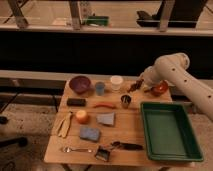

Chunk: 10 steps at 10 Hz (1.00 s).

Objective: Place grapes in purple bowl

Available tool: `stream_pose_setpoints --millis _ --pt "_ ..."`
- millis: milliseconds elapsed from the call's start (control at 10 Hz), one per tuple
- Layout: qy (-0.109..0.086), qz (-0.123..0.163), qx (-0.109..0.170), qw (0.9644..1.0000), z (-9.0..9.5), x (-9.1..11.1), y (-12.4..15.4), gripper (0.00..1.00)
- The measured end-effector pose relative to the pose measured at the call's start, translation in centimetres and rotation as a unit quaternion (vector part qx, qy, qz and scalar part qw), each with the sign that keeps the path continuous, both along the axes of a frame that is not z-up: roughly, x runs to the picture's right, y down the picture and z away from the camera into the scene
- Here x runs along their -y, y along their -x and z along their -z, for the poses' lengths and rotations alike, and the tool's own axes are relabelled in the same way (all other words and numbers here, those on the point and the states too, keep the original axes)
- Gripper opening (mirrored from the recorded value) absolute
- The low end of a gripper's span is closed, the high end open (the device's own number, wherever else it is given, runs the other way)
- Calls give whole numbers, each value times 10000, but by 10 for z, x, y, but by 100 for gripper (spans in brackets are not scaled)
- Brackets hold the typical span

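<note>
The purple bowl (pixel 80 83) sits at the table's back left and is empty. My gripper (pixel 134 87) hangs above the back of the table, between the white cup (pixel 116 82) and the red-orange bowl (pixel 159 89). Its dark reddish fingers are shut, with no grapes in them. The gripper is well to the right of the purple bowl, with the blue cup (pixel 100 88) and the white cup in between.
A metal cup (pixel 125 101) stands just in front of the gripper. A green tray (pixel 167 131) fills the right side. A dark bar (pixel 76 102), red chili (pixel 104 105), orange (pixel 81 116), banana (pixel 65 124), blue sponge (pixel 90 133), spoon (pixel 75 149) and brush (pixel 124 145) lie on the table.
</note>
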<state>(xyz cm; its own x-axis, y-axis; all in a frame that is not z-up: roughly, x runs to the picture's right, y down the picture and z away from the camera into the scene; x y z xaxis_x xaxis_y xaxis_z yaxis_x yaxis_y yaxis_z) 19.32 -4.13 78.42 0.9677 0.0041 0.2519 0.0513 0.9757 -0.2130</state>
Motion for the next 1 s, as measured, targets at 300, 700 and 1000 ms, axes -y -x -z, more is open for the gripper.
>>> stream_pose_setpoints --millis 300,700,1000 --pt "5 248 415 9988 -19 6 59 0" --pt "-7 558 1008 9933 -59 21 158 0" --pt "-52 845 1577 9839 -92 37 239 0"
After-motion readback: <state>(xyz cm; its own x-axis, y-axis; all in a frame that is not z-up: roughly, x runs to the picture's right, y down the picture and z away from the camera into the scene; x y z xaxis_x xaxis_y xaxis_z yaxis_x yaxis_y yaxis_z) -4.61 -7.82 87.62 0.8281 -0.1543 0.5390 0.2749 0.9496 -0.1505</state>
